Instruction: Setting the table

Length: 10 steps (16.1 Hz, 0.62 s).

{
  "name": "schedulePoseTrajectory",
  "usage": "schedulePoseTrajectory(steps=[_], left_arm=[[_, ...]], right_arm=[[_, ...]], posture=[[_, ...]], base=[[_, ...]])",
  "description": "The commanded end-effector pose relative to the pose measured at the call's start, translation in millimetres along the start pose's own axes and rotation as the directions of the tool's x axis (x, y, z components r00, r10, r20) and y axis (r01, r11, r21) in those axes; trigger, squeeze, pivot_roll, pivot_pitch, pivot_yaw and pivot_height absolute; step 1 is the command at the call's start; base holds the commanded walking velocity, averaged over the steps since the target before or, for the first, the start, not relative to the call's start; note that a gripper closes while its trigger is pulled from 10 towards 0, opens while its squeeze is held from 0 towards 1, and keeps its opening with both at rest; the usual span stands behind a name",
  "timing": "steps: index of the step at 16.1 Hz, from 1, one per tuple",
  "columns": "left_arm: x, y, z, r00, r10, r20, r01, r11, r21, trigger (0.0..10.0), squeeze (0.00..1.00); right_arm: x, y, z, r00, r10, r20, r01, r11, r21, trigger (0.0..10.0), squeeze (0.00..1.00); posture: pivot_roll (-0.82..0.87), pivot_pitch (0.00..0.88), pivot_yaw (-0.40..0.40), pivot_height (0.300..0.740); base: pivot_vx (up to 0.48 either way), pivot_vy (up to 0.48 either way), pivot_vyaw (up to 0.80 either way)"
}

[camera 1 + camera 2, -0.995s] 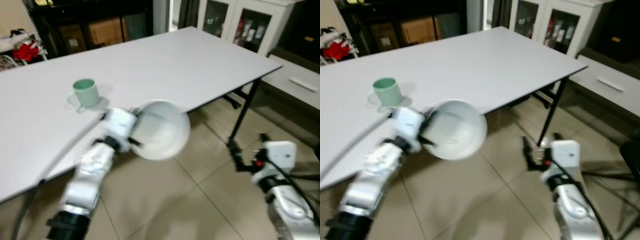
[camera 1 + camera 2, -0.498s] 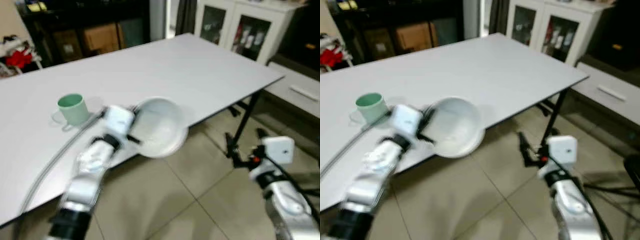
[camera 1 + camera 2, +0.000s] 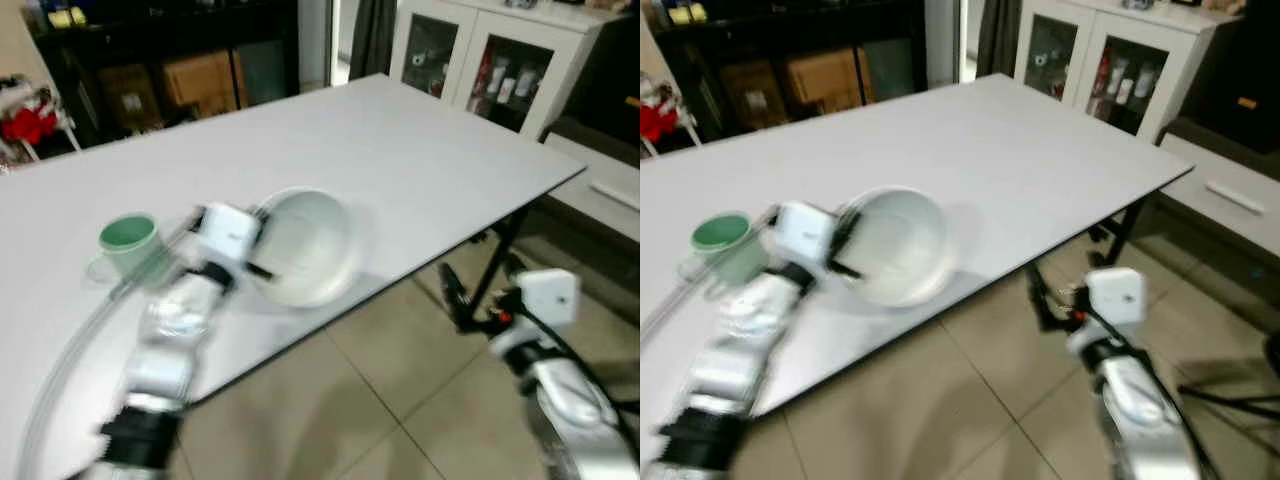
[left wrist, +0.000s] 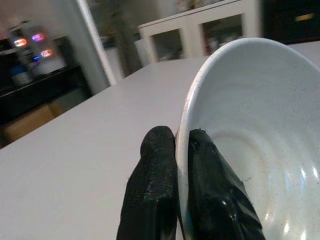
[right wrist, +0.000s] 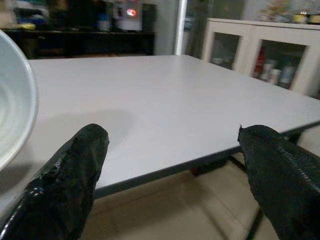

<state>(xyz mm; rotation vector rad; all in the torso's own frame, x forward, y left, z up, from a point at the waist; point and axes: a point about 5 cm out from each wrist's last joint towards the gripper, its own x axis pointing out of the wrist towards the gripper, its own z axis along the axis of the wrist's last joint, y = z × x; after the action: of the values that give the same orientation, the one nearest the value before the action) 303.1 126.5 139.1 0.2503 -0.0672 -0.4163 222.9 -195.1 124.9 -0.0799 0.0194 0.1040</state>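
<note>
Bowl [image 3: 303, 247], tilted over the desk [image 3: 400, 150] near its front edge and beside the cup [image 3: 126, 240], is pinched at the rim by the left end effector [image 4: 176, 150], while the right end effector [image 5: 170, 165] stays wide open, holding nothing.

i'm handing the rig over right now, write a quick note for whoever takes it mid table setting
Left claw: shut on the rim of the white bowl, one finger inside, one outside, holding it tilted above the near edge of the white table.
Right claw: open and holding nothing, above table height just off the table's near edge, over the tiled floor.
Green mug: upright on the table, to the robot's left of the bowl.
Done: mug is on the table, bowl is brought over the table.
Left: lower the bowl flat onto the table, release it, pull the left arm back. The views are blurred, so check the bowl's height before letting go.
</note>
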Motion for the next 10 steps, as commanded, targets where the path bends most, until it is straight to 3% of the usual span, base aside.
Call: schedulePoseTrajectory(steps=[1,6,10], left_arm=[[-1.5,16.1,7,0.998,0.052,0.021,-0.053,0.998,0.031,10.0,0.00],[-0.2,18.6,2,0.997,0.070,-0.014,-0.070,0.997,0.036,10.0,0.00],[-1.2,28.1,-1,0.991,0.123,-0.053,-0.123,0.992,0.002,10.0,0.00]], right_arm=[[2.0,5.8,2,1.000,0.029,0.009,-0.029,0.999,0.018,10.0,0.00],[1.5,8.1,1,0.998,0.057,-0.001,-0.057,0.998,0.015,10.0,0.00],[0.0,17.0,2,0.987,0.163,-0.010,-0.163,0.987,0.015,10.0,0.00]], posture=[[-0.10,0.000,0.015,0.740],[-0.10,0.000,0.014,0.740],[-0.10,0.000,0.012,0.740]], base=[[0.394,0.000,0.00],[0.395,0.000,0.00],[0.281,0.000,0.00]])
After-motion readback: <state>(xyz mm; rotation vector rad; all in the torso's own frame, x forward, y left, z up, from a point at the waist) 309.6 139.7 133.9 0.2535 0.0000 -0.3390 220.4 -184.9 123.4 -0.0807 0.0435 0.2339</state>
